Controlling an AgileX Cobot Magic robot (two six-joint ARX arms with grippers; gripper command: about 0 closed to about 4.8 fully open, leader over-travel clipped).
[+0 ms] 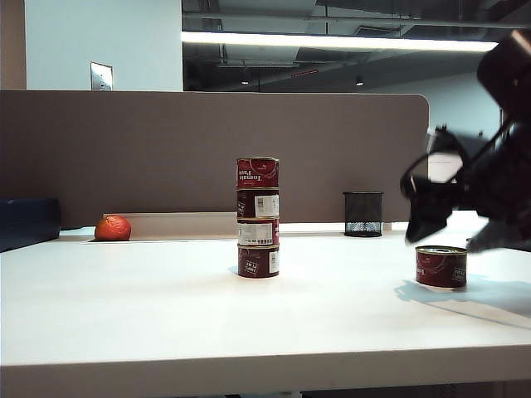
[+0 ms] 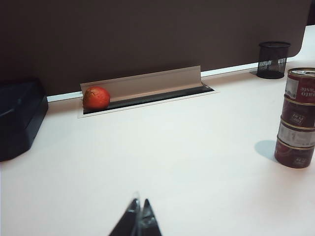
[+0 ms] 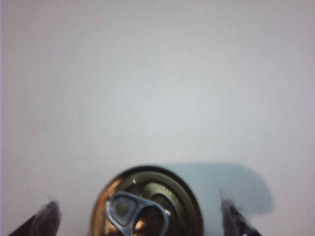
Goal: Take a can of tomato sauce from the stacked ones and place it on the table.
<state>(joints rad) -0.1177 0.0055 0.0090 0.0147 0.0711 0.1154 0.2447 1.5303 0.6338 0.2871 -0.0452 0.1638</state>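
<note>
A stack of several dark-red tomato sauce cans (image 1: 257,217) stands upright mid-table, also at the edge of the left wrist view as the stack (image 2: 297,118). One separate can (image 1: 440,267) sits on the white table (image 1: 166,315) at the right. My right gripper (image 1: 455,236) hovers just over it, open. In the right wrist view the can's gold pull-tab lid (image 3: 147,206) lies between the fingers (image 3: 47,216), with a gap on each side of my right gripper (image 3: 137,201). My left gripper (image 2: 140,201) is shut, empty, well above bare table, far from the stack.
An orange-red fruit (image 1: 113,228) rests in the cable slot at the back left. A black mesh cup (image 1: 362,214) stands at the back right. A dark box (image 1: 29,222) sits at the far left. The grey-brown partition (image 1: 207,149) closes off the back.
</note>
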